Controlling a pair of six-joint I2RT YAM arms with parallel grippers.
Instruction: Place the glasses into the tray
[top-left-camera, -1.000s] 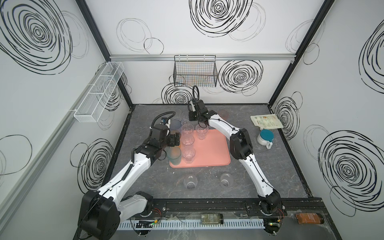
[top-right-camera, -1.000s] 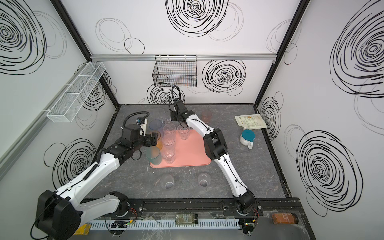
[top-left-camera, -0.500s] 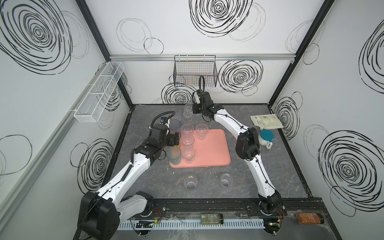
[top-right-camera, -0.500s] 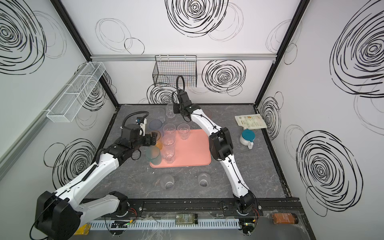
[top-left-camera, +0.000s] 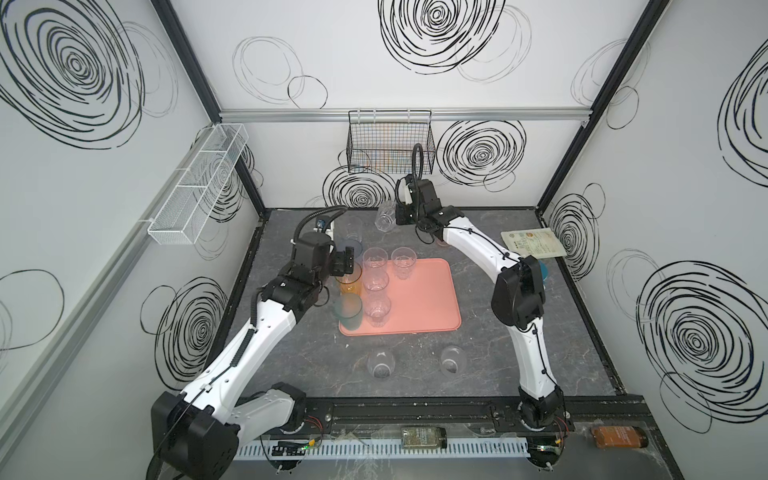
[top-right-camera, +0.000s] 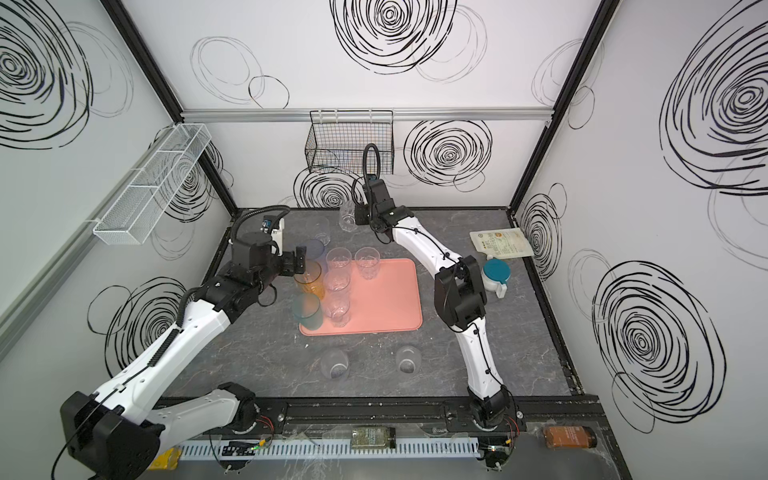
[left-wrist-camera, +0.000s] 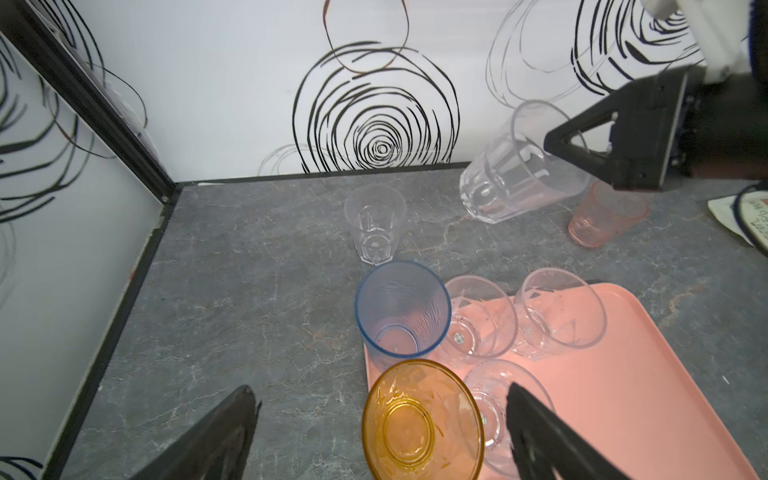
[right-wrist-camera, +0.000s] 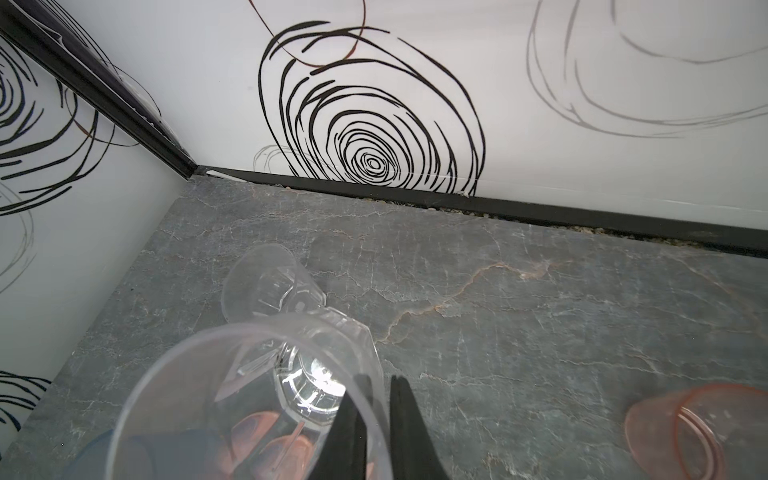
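Writing: white printed pouch (top-left-camera: 532, 243) at the right edge of the grey table (top-left-camera: 490, 374), labelled jars (top-left-camera: 423, 437) beyond its front edge; print too small to read.
Tray: flat salmon-pink plastic tray (top-left-camera: 419, 299) holding four clear tumblers (top-left-camera: 377, 311), an amber glass (top-left-camera: 349, 282) and a teal glass (top-left-camera: 351, 309); a blue glass (left-wrist-camera: 403, 309) seemingly on its far-left corner.
Loose: two clear cups (top-left-camera: 380, 363) by the front edge, a pink glass (left-wrist-camera: 606, 216) near the far edge.
Right gripper (right-wrist-camera: 376, 415): clamped on the rim of a tilted clear tumbler (top-left-camera: 384, 216), off the table near the far edge.
Left gripper (left-wrist-camera: 380, 388): spread wide over the amber glass.
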